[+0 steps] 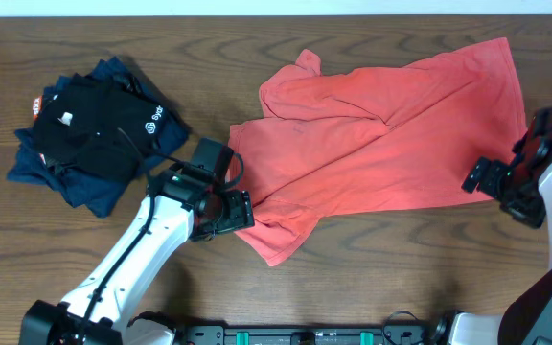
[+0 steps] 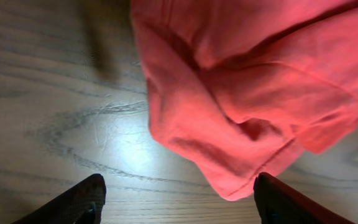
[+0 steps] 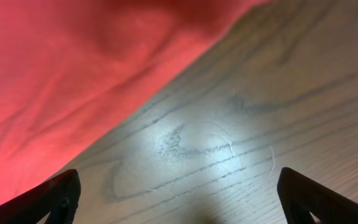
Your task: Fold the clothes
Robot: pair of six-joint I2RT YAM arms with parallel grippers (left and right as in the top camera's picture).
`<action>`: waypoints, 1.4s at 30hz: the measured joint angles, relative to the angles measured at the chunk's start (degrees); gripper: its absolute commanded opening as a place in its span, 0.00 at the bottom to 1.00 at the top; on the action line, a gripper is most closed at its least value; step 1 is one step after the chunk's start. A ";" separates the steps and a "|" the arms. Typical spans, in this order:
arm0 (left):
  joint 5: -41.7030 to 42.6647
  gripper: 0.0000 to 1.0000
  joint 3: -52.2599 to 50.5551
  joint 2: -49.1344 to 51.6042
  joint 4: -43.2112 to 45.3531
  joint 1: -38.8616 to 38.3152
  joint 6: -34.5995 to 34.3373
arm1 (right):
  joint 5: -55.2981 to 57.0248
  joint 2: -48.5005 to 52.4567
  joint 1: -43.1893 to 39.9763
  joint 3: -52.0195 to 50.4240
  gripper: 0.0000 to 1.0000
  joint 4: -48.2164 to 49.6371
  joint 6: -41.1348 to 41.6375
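The coral-red T-shirt lies crumpled and spread across the middle and right of the table, plain side up, no lettering showing. My left gripper is open and empty at the shirt's lower left edge; in the left wrist view the shirt's bunched corner hangs just ahead of the open fingers, close to the right finger. My right gripper is open and empty just off the shirt's lower right edge; in the right wrist view the shirt fills the upper left, ahead of the open fingers over bare wood.
A pile of folded navy-blue garments with a black shirt bearing a small white logo on top sits at the left of the wooden table. The table's front edge runs close below both arms.
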 measured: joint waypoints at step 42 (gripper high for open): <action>9.70 0.06 -1.20 3.34 1.03 8.57 -3.08 | 1.64 -0.04 -8.20 -12.70 0.98 21.16 10.21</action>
